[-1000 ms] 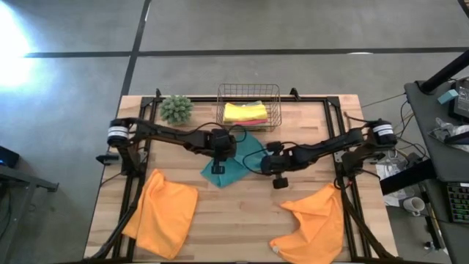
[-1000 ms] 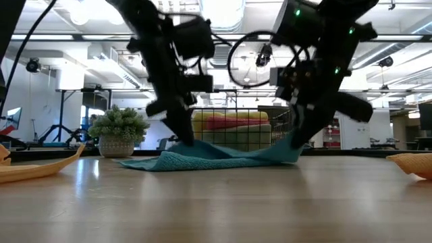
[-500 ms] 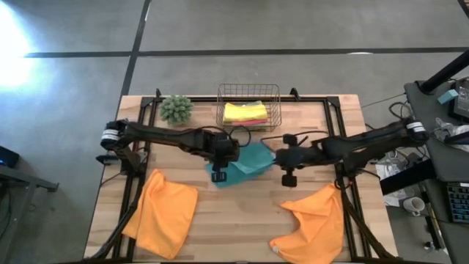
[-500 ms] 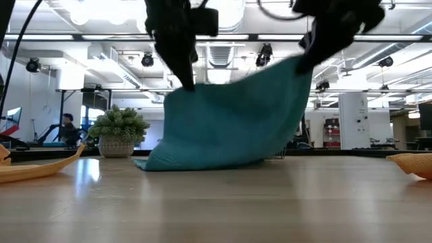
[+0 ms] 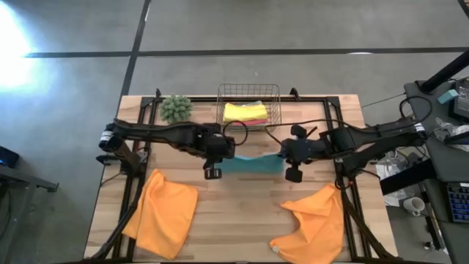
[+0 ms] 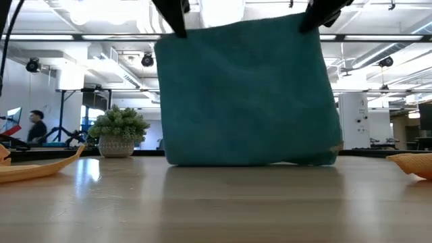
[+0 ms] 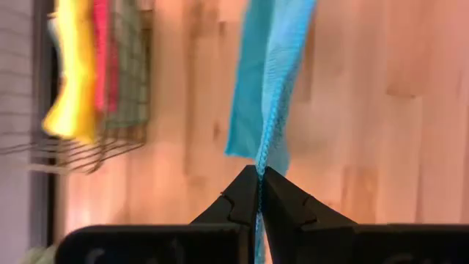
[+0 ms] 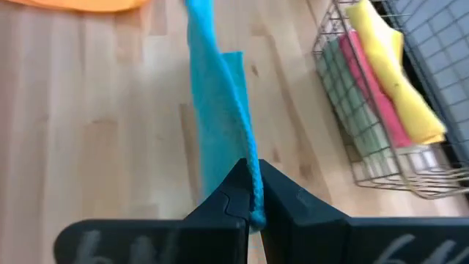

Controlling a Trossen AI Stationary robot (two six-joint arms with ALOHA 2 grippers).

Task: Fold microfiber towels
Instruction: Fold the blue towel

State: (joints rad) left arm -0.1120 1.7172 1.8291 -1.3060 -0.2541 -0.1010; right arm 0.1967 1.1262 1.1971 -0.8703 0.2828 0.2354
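While both arms hold it up over the middle of the table (image 5: 242, 220), the teal towel (image 6: 246, 94) hangs as a flat sheet, its lower edge brushing the wood. The left gripper (image 7: 259, 192) and right gripper (image 8: 253, 192) are each pinched tight on a top corner. Soft, light and limp, it should drape readily; corners look like the best hold, since it sags anywhere else.

Grey concrete floor (image 5: 293, 26) crossed by dark seams; bright ceiling lights (image 6: 81, 13), white columns (image 6: 351, 121), a cluttered desk (image 5: 447, 139) beside the tabletop's right edge.
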